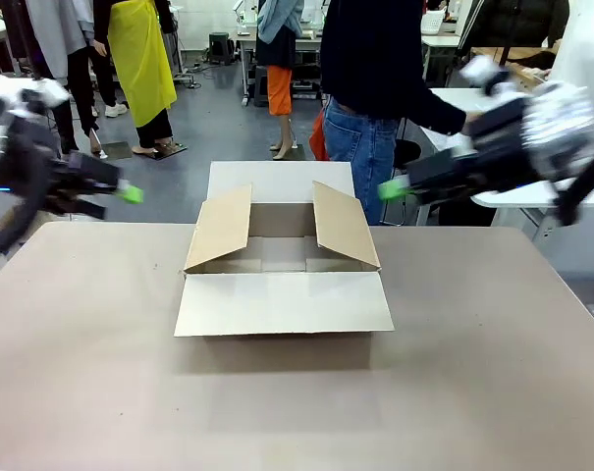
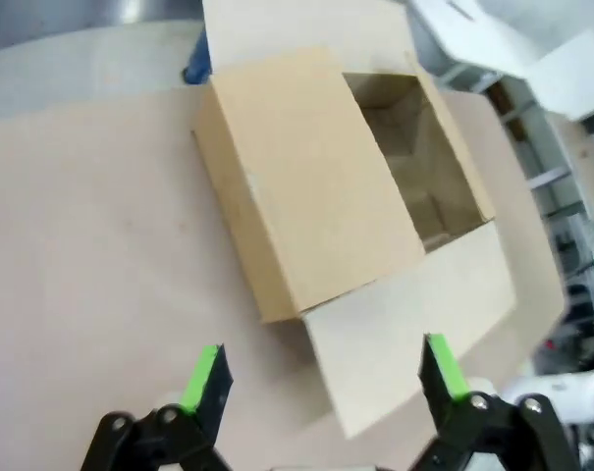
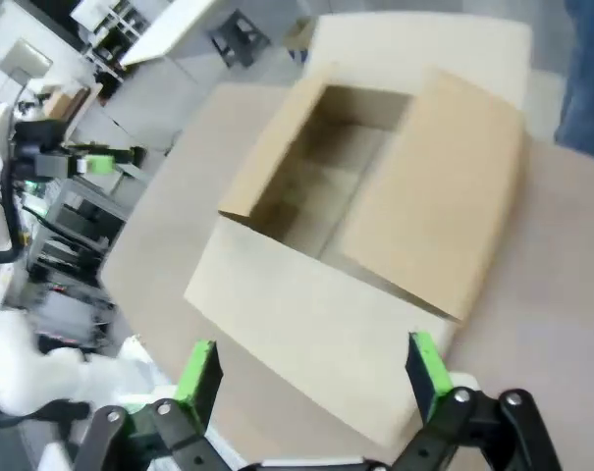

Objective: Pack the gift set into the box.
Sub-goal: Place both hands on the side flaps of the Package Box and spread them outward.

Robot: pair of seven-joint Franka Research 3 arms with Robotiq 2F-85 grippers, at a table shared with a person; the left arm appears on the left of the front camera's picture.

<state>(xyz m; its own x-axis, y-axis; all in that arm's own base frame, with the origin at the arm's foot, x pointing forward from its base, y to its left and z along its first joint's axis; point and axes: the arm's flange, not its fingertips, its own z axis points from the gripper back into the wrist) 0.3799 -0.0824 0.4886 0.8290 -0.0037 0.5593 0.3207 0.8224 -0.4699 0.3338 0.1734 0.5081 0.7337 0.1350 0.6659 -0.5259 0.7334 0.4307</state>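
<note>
A brown cardboard box (image 1: 282, 263) stands open in the middle of the table, its front and back flaps spread out, its side flaps leaning inward and its inside bare. From the left wrist view the box (image 2: 346, 186) lies ahead of my left gripper (image 2: 321, 368), which is open with nothing between its green pads. My left gripper (image 1: 128, 193) hovers left of the box, above the table's far left edge. My right gripper (image 1: 393, 188) hangs right of the box near the far edge. It is open (image 3: 311, 368) and empty. The gift set is out of view.
A person in a dark top and jeans (image 1: 370, 118) stands at the table's far side, just behind the box, one arm stretched toward a white side table (image 1: 473, 100). The grey-brown tabletop (image 1: 277, 402) spreads wide in front of the box.
</note>
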